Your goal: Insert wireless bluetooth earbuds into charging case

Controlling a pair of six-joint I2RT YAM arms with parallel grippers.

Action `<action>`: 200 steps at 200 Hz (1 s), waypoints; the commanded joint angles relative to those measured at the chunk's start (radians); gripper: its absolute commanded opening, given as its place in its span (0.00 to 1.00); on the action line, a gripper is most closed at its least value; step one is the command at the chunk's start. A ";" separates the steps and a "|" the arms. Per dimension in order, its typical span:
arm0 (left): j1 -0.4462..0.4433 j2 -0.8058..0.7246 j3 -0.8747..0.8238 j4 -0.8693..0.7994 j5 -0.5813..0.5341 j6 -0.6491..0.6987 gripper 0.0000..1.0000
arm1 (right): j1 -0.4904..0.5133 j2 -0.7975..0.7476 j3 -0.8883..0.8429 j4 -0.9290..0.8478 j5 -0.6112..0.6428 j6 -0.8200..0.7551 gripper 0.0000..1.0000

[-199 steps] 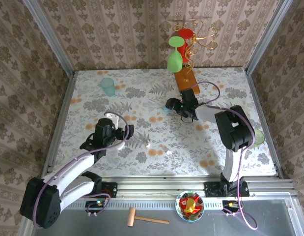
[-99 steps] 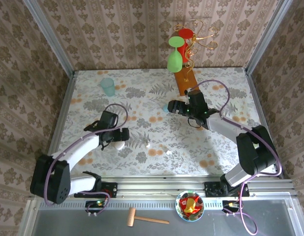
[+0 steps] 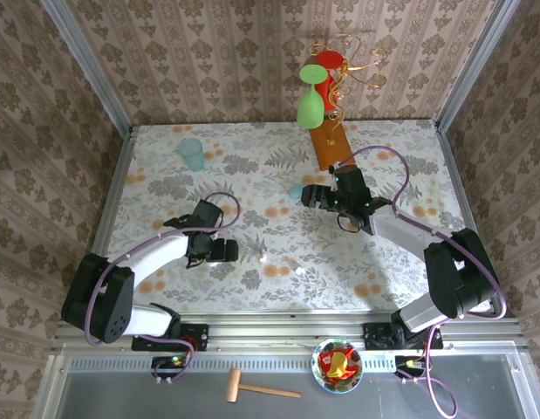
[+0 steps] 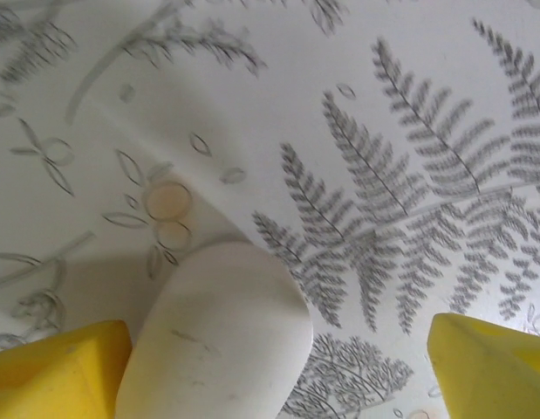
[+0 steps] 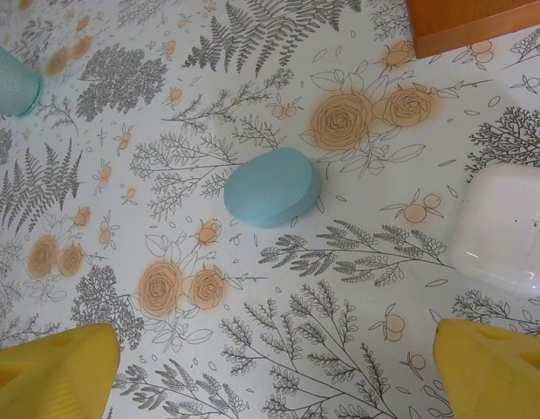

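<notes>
The tiny glossy white earbuds (image 3: 263, 258) lie loose on the flowered tablecloth (image 3: 252, 166), a little beyond the open end of my left pincer (image 4: 274, 349) and apart from my right one. Between my left fingers, which are spread wide, sits a matte white rounded plastic case (image 4: 217, 340). It is hard up beside one yellow finger (image 4: 56, 371) and well apart from the other.

I judge the step is gripping this case. I should shift sideways until it is centred, then close slowly on its lower shell, because its smooth curve could squirt out.

My right pincer (image 5: 270, 375), equally wide and holding nothing, hovers with a pale blue pebble-shaped case (image 5: 271, 187) straight ahead. A glossy white rounded case (image 5: 509, 227) lies off to one side.
</notes>
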State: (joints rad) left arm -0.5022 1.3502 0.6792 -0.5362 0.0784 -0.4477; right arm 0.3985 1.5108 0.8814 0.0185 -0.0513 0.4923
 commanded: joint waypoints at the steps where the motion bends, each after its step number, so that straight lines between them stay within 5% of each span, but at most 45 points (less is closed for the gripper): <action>1: -0.028 -0.022 0.022 -0.060 -0.018 -0.035 0.83 | 0.003 -0.018 -0.005 0.020 0.018 -0.008 0.93; 68: -0.048 0.010 0.031 -0.082 -0.084 -0.048 0.62 | 0.005 -0.009 -0.011 0.031 0.011 0.002 0.92; 136: -0.064 0.049 0.030 -0.085 -0.094 -0.054 0.58 | 0.005 -0.014 -0.011 0.020 0.028 0.002 0.92; 200: -0.116 0.025 0.072 -0.143 -0.148 -0.030 0.39 | 0.005 -0.037 -0.007 -0.001 0.036 0.029 0.90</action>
State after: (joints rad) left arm -0.5873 1.3930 0.7044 -0.6136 -0.0162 -0.4908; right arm 0.3985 1.5108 0.8814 0.0193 -0.0513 0.5007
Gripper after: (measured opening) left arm 0.405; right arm 0.911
